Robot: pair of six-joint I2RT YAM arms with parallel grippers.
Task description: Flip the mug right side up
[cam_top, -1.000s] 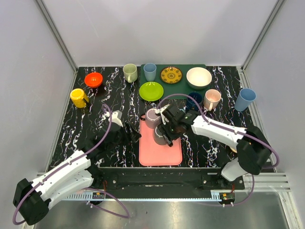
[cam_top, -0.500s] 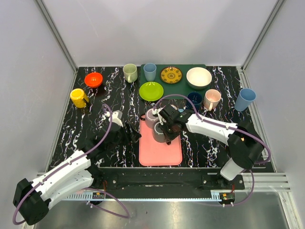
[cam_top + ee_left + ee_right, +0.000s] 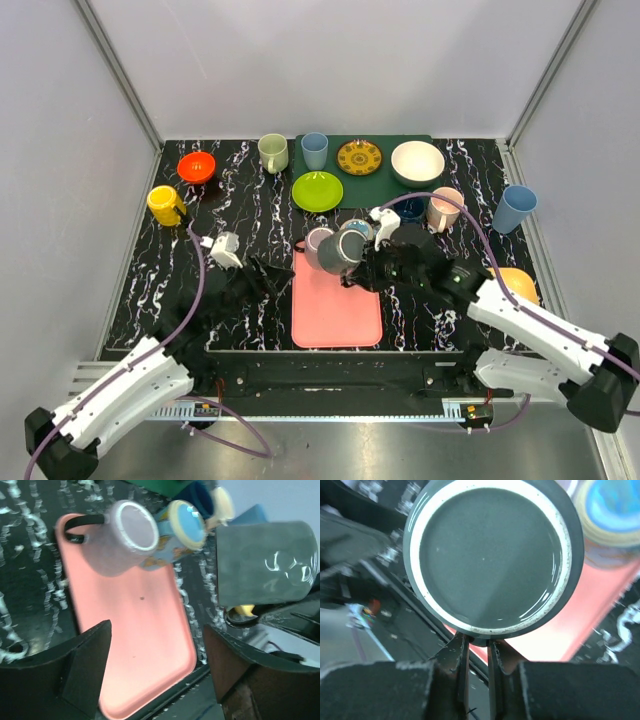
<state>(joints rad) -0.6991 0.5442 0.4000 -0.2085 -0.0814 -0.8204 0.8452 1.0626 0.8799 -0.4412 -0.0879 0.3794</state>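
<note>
My right gripper (image 3: 476,642) is shut on the handle of a grey mug (image 3: 492,555), whose white-ringed base faces the wrist camera. In the top view the grey mug (image 3: 345,255) hangs tilted above the far end of the pink tray (image 3: 335,315), with the right gripper (image 3: 372,264) just to its right. From the left wrist the grey mug (image 3: 265,562) shows on its side in the air, at the right. A mauve mug (image 3: 127,535) stands upside down on the tray's far left corner. My left gripper (image 3: 157,645) is open and empty, left of the tray (image 3: 265,278).
A blue mug with a cream rim (image 3: 185,522) sits beside the mauve mug (image 3: 318,246). Farther back are a lime bowl (image 3: 317,190), a green mat (image 3: 385,150) with plate and white bowl (image 3: 417,162), a pink mug (image 3: 445,208), a blue cup (image 3: 514,208), a yellow mug (image 3: 165,205) and a red bowl (image 3: 197,166).
The right gripper has closed on the grey mug's handle and lifted it off the tray, tilting it. The left gripper has drawn back to the left and opened a little wider.
</note>
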